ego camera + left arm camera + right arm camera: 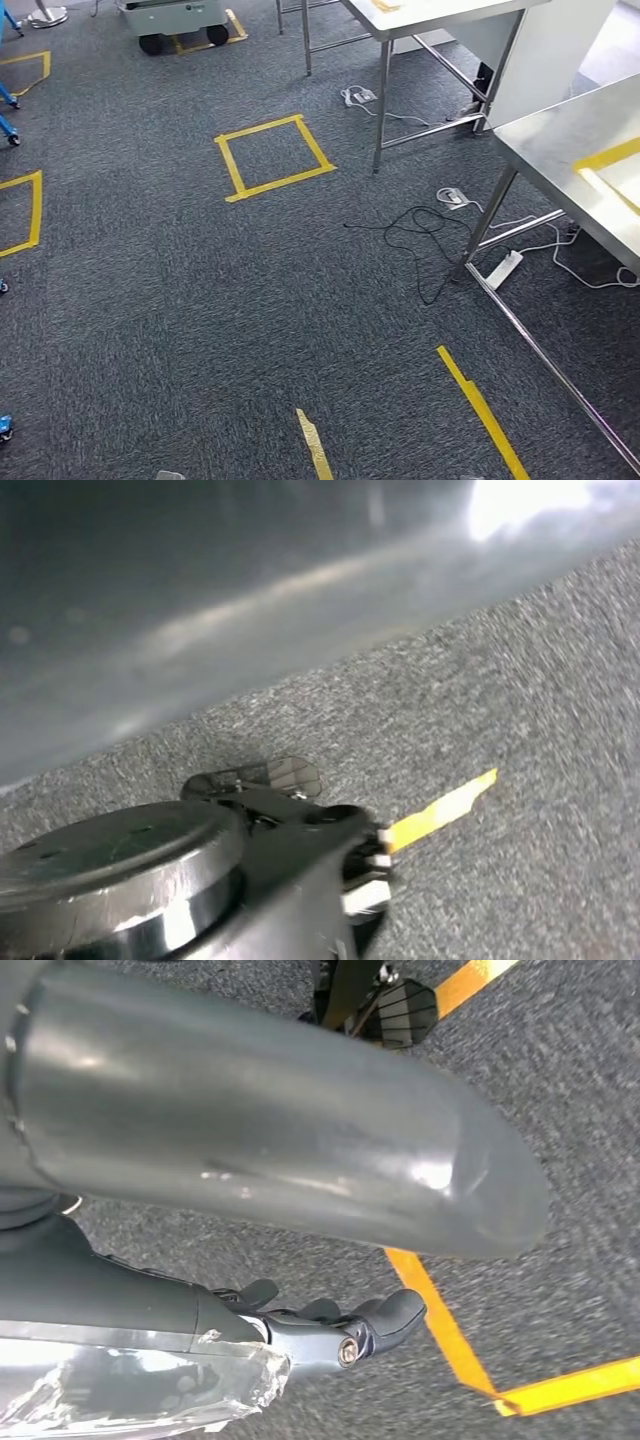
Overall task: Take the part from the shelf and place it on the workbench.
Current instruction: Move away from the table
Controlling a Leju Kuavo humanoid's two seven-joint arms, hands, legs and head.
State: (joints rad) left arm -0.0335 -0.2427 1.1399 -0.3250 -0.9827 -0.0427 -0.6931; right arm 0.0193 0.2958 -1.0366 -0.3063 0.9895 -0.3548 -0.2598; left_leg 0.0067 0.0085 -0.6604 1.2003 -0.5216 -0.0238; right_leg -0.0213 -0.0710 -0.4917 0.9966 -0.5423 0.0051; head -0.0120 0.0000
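A: Where is the part?

B: I cannot tell. Neither it nor its shelf can be placed from here. My guess is that it has not yet been collected, since the one hand I can read carries nothing.

A: Which hand is that?

B: The right hand (249,1160). It is released: the thick grey thumb (340,1130) sits apart from the dark fingers (389,1318), which lie stretched out straight, with bare carpet between them. It seems to hang beside the body, probably because there is nothing to reach for yet.

A: And the left hand (302,870)?

B: Blurred and seen from behind. I cannot tell whether it is clenched or released.

A: What lies around the hands?

B: Below the right hand's fingertips a corner of yellow tape (438,1320) is stuck to the carpet. Just past the left hand lies a short tape strip (441,810). Both look like floor markers for standing positions.

A: Farther out?

B: Well ahead of the right hand, on its outer side, is a steel tabletop (543,135) with a yellow outline, likely the drop spot. Black cables (411,235) trail on the grey carpet (189,300) beside its legs.
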